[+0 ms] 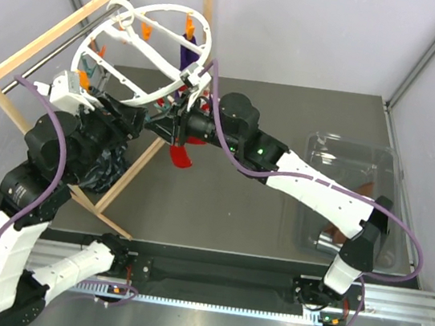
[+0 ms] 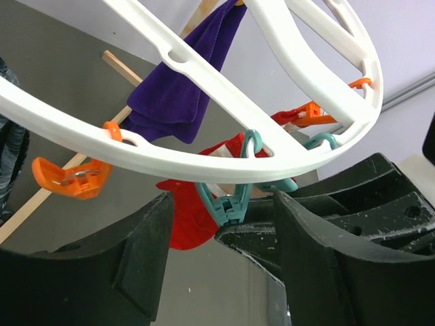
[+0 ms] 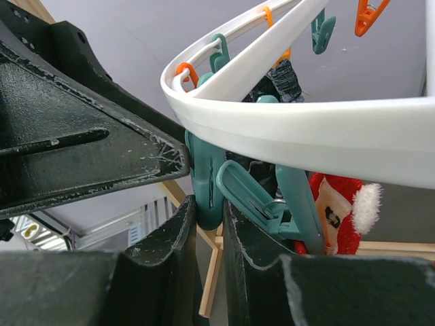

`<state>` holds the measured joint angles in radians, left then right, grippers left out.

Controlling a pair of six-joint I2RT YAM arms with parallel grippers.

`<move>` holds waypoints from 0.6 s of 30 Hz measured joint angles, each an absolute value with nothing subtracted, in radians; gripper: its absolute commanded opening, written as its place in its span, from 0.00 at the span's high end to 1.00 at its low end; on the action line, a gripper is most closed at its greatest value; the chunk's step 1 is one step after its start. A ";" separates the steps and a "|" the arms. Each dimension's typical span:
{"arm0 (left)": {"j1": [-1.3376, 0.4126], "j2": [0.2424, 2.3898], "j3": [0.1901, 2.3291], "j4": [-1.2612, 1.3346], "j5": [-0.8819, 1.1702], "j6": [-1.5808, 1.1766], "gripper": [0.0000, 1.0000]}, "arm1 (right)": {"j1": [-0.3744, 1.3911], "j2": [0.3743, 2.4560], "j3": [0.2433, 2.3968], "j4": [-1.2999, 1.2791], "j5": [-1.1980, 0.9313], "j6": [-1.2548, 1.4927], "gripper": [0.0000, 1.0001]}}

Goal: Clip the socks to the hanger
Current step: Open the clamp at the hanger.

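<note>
The white ring hanger (image 1: 144, 51) hangs tilted from the wooden frame. A red Santa sock (image 1: 179, 156) dangles under its near rim. In the right wrist view the sock (image 3: 336, 210) sits just right of two teal clips below the rim (image 3: 306, 136). My right gripper (image 3: 209, 210) is shut on the left teal clip (image 3: 206, 180). My left gripper (image 2: 223, 207) stands open under the rim, its fingers either side of a teal clip (image 2: 228, 204) and touching nothing. The sock (image 2: 187, 221) hangs behind that clip. Both grippers, the left (image 1: 144, 123) and the right (image 1: 177, 117), meet beneath the ring.
A purple sock (image 2: 183, 88) hangs from the ring's far side, and orange clips (image 2: 68, 178) dot the rim. The pale wooden frame (image 1: 67, 24) leans at the left with a black and grey-blue cloth (image 1: 108, 164) by its foot. A clear plastic bin (image 1: 347, 189) sits at the right.
</note>
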<state>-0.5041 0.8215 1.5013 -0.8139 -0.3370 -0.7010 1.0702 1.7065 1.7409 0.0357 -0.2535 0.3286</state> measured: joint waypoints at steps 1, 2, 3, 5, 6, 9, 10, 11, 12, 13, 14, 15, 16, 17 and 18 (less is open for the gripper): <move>-0.504 0.825 1.499 -0.812 -0.338 -0.704 0.32 | 1.072 1.707 1.741 0.036 -0.252 0.325 1.00; -0.504 0.827 1.497 -0.811 -0.339 -0.705 0.31 | 1.073 1.707 1.741 0.036 -0.251 0.324 1.00; -0.504 0.830 1.494 -0.808 -0.340 -0.706 0.31 | 1.076 1.707 1.741 0.036 -0.250 0.322 1.00; -0.504 0.831 1.488 -0.804 -0.343 -0.708 0.33 | 1.080 1.707 1.741 0.036 -0.247 0.317 1.00; -0.504 0.831 1.485 -0.802 -0.344 -0.708 0.35 | 1.082 1.707 1.741 0.036 -0.247 0.315 1.00; -0.504 0.834 1.481 -0.800 -0.359 -0.704 0.41 | 1.091 1.707 1.741 0.036 -0.236 0.314 1.00; -0.504 0.834 1.480 -0.799 -0.363 -0.702 0.49 | 1.093 1.707 1.741 0.036 -0.233 0.314 1.00; -0.505 0.834 1.478 -0.798 -0.366 -0.702 0.53 | 1.096 1.707 1.741 0.035 -0.229 0.314 1.00; -0.505 0.833 1.475 -0.794 -0.367 -0.697 0.56 | 1.097 1.707 1.742 0.035 -0.228 0.313 1.00; -0.505 0.831 1.472 -0.791 -0.368 -0.692 0.62 | 1.098 1.707 1.743 0.034 -0.226 0.311 1.00; -0.505 0.830 1.469 -0.786 -0.367 -0.690 0.65 | 1.100 1.707 1.744 0.031 -0.223 0.307 1.00; -0.506 0.828 1.468 -0.781 -0.366 -0.685 0.69 | 1.102 1.707 1.746 0.030 -0.221 0.306 1.00; -0.506 0.827 1.468 -0.778 -0.364 -0.682 0.73 | 1.102 1.707 1.748 0.026 -0.220 0.306 1.00; -0.508 0.826 1.467 -0.773 -0.363 -0.679 0.80 | 1.104 1.707 1.749 0.025 -0.218 0.306 1.00; -0.509 0.825 1.467 -0.768 -0.362 -0.675 0.85 | 1.104 1.707 1.750 0.025 -0.217 0.305 0.92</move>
<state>-0.5087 0.8246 1.4673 -0.7677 -0.3622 -0.6746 1.1042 1.7065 1.7504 0.0246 -0.2173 0.3054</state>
